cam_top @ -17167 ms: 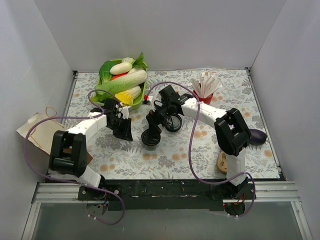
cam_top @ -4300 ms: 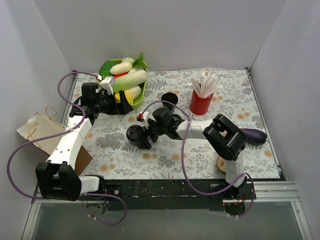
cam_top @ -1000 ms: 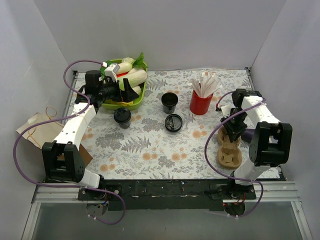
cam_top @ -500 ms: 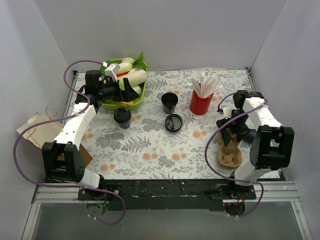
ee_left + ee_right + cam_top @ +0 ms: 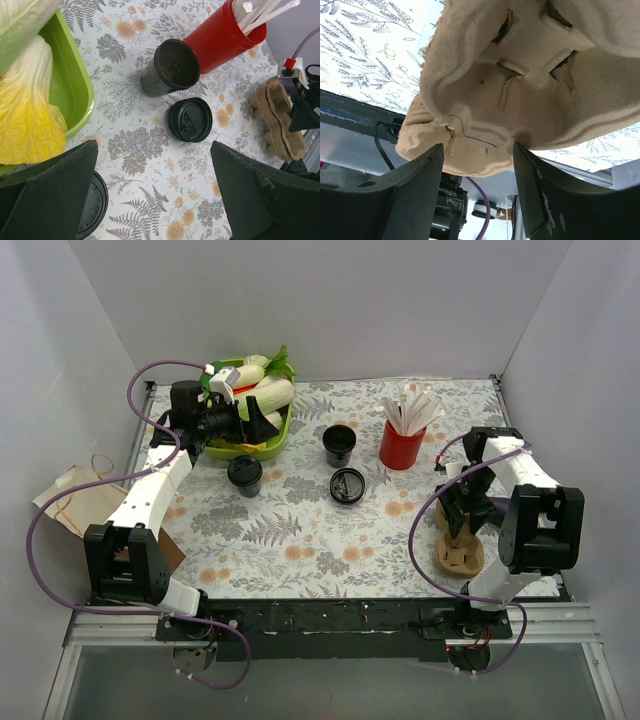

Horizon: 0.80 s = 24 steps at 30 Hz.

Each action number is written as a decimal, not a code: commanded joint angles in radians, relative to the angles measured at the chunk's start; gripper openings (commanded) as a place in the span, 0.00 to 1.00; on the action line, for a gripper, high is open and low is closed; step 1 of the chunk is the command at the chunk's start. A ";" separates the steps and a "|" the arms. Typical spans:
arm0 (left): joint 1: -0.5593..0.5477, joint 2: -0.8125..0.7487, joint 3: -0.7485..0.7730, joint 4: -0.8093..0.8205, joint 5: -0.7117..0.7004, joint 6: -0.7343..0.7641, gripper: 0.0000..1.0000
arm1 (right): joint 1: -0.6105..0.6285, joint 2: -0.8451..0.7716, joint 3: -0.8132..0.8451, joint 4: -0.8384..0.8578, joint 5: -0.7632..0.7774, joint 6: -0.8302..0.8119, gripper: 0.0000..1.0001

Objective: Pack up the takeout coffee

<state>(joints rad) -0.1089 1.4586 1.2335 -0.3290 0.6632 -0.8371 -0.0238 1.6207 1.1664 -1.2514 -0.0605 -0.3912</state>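
Observation:
The takeout coffee (image 5: pixel 244 473), a small black cup with its sip lid on, stands on the floral mat in front of the green basket. In the left wrist view it (image 5: pixel 94 204) shows partly behind my left finger. My left gripper (image 5: pixel 254 421) (image 5: pixel 154 145) hovers wide open above the mat, holding nothing. The tan cup carrier (image 5: pixel 458 546) (image 5: pixel 520 75) lies at the right. My right gripper (image 5: pixel 462 514) (image 5: pixel 476 147) is over its middle, part open and not gripping it.
An open black cup (image 5: pixel 340 445) (image 5: pixel 172 67) and a loose black lid (image 5: pixel 347 485) (image 5: pixel 190 119) sit mid-mat. The red cup of white sticks (image 5: pixel 402 446) (image 5: pixel 220 35) stands to the right of them. A green basket (image 5: pixel 283 432) (image 5: pixel 70 85) of vegetables is back left; a paper bag (image 5: pixel 75 502) lies off the mat.
My right gripper moved toward the near edge and partly closed over the carrier's middle; the carrier shifted slightly. The left arm moved up and opened wide.

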 commanded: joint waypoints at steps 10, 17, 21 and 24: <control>-0.003 -0.038 -0.011 0.010 -0.001 0.004 0.98 | 0.022 0.059 0.052 0.004 0.027 0.038 0.47; -0.003 -0.047 -0.011 0.004 0.001 0.012 0.98 | 0.050 0.007 0.059 -0.014 0.094 0.008 0.25; -0.003 -0.037 0.004 0.005 0.021 0.004 0.98 | 0.045 -0.021 0.101 -0.020 0.140 -0.021 0.14; -0.003 -0.026 0.018 0.008 0.032 0.001 0.98 | 0.044 -0.031 0.134 -0.043 0.162 -0.050 0.11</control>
<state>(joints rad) -0.1089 1.4586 1.2243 -0.3305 0.6682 -0.8364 0.0238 1.6428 1.2232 -1.2610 0.0406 -0.3920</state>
